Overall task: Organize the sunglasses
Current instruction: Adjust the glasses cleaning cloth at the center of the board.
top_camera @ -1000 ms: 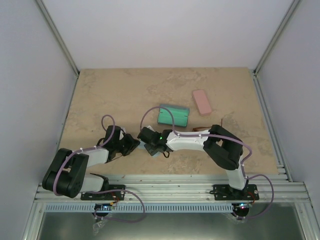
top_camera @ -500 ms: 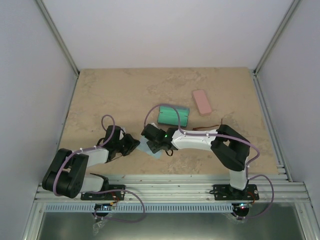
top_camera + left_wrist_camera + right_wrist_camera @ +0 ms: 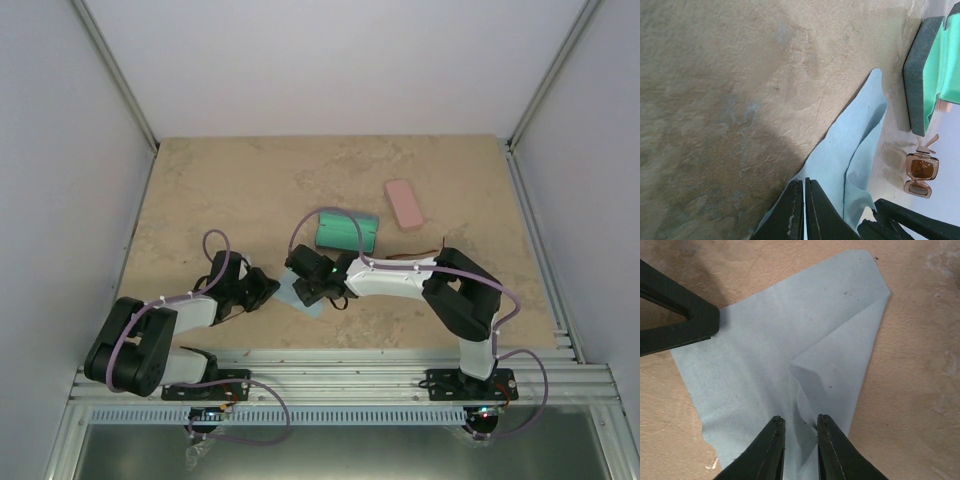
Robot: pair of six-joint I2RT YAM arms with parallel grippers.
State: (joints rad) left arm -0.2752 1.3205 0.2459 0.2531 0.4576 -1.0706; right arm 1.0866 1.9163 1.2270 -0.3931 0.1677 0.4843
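The amber-brown sunglasses [image 3: 921, 172] lie folded on the table beside the open case [image 3: 920, 75], seen in the left wrist view and partly in the top view. The black wire sunglasses are not in view. A light blue cloth [image 3: 288, 293] lies between my two grippers. My left gripper [image 3: 804, 181] is shut on the cloth's [image 3: 850, 145] near edge. It shows at the cloth's left in the top view [image 3: 266, 288]. My right gripper [image 3: 800, 417] is a little open, its jaws either side of a raised fold in the cloth [image 3: 790, 330]. It is over the cloth's right part [image 3: 310, 292].
The open case with a green lining [image 3: 346, 232] lies just behind the grippers. A pink closed case [image 3: 404, 204] lies further back right. The left gripper's finger [image 3: 680, 320] shows in the right wrist view, the right gripper's body [image 3: 905, 220] in the left wrist view.
My right arm's elbow has swung right and its gripper has risen slightly over the cloth. More of the cloth now shows between the grippers. The left arm has not moved.
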